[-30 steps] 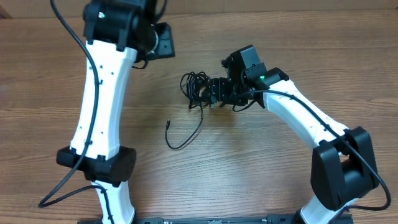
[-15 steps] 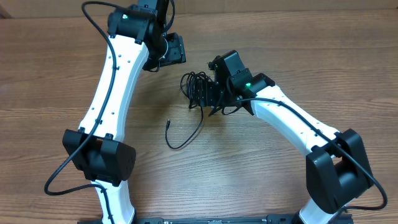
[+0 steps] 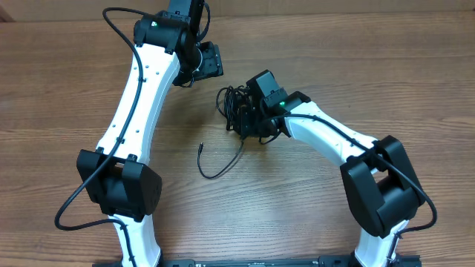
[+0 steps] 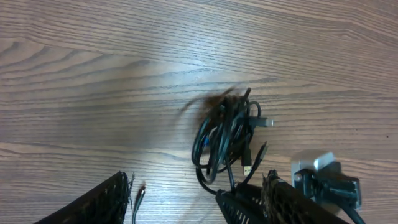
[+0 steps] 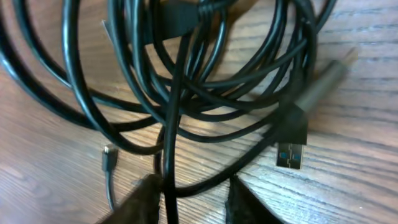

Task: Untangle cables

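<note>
The wooden table (image 3: 59, 89) carries both arms: the left gripper (image 4: 177, 190) hangs just behind the cables with its fingers spread and empty, and the right gripper (image 5: 194, 190) is down in them, its fingers partly apart on each side of one strand, not pinching it as far as I can see. The cables are mostly one wound bundle (image 3: 236, 107) near the middle of the table. Only one loose strand (image 3: 223, 167) curves out toward the near edge, so I judge that nearly all the untangling is left.

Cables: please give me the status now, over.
Left fingers open, clear of bundle. Right fingers open astride one strand. Loose tail alongside. Nothing blocking.
</note>
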`<state>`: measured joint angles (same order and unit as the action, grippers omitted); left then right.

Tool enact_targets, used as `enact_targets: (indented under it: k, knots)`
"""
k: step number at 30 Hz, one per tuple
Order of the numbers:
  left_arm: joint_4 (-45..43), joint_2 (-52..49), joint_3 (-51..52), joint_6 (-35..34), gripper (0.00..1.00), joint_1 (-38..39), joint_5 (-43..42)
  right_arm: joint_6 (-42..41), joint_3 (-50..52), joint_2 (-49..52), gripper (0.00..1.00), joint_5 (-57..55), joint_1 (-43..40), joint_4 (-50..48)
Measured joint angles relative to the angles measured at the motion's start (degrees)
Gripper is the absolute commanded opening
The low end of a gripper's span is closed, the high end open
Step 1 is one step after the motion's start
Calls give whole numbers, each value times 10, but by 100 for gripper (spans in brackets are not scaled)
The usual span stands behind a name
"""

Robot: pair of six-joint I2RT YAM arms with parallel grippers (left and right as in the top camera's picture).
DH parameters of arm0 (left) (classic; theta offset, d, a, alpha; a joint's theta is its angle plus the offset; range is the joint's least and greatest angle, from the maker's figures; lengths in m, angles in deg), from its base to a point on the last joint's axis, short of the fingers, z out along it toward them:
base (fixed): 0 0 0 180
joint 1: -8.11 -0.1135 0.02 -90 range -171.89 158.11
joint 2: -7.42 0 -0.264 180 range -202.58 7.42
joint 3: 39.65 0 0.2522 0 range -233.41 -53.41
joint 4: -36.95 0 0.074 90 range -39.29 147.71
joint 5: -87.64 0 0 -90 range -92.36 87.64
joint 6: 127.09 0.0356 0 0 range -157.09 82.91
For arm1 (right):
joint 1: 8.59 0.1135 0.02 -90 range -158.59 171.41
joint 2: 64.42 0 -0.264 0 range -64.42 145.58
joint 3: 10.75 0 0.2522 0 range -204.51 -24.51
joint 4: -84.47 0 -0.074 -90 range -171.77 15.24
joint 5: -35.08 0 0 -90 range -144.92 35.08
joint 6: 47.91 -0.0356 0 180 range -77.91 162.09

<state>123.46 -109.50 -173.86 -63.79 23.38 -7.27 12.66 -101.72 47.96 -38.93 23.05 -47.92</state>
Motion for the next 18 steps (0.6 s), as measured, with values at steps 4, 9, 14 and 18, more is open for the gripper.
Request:
enact_targets:
  k: [4,9,14,18]
  knots:
    - [0,-5,0,-2,56,0,0,-3,1,0,4,6,0,-4]
    - [-2,-29,0,28,61,0,-43,-4,1,0,4,21,-1,-3]
    - [3,-52,0,80,66,0,-112,-4,1,-4,4,28,-1,-3]
    - [12,-61,1,115,67,1,-144,-4,1,-20,4,31,-1,-3]
